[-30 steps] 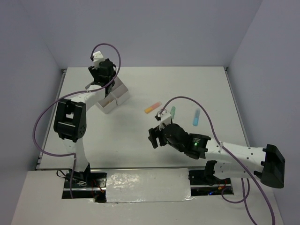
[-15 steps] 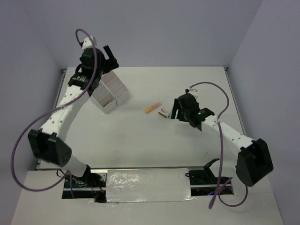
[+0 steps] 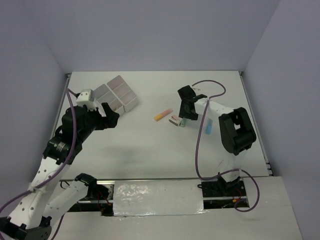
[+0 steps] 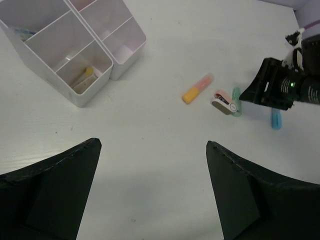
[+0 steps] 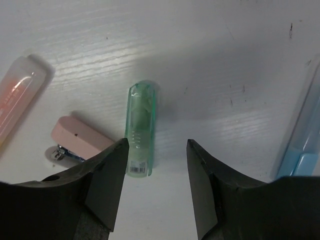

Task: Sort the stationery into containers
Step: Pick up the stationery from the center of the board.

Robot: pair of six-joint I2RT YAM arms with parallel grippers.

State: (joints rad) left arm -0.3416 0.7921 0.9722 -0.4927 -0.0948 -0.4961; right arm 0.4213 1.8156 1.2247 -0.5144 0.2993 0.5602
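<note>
The white three-compartment containers (image 3: 118,94) (image 4: 75,45) stand at the far left; one compartment holds a yellowish item (image 4: 83,77). In the middle lie an orange marker (image 3: 163,114) (image 4: 197,88), a small pink stapler-like item (image 3: 175,120) (image 5: 82,137), a green marker (image 3: 183,122) (image 5: 140,127) and a light blue marker (image 3: 208,126) (image 5: 302,135). My right gripper (image 3: 184,115) (image 5: 157,145) hangs low and open over the green marker, whose near end lies beside the left finger, unclamped. My left gripper (image 3: 111,116) (image 4: 153,144) is wide open and empty, above bare table near the containers.
The enclosure's walls bound the white table (image 3: 140,145) on the left, far and right sides. The right arm's purple cable (image 3: 200,135) loops over the table near the blue marker. The left arm's body (image 3: 65,145) leans over the near left.
The left arm pulled back from above the containers toward the near left, its jaws opening wide. The right arm swung farther out over the green marker and its jaws narrowed.
</note>
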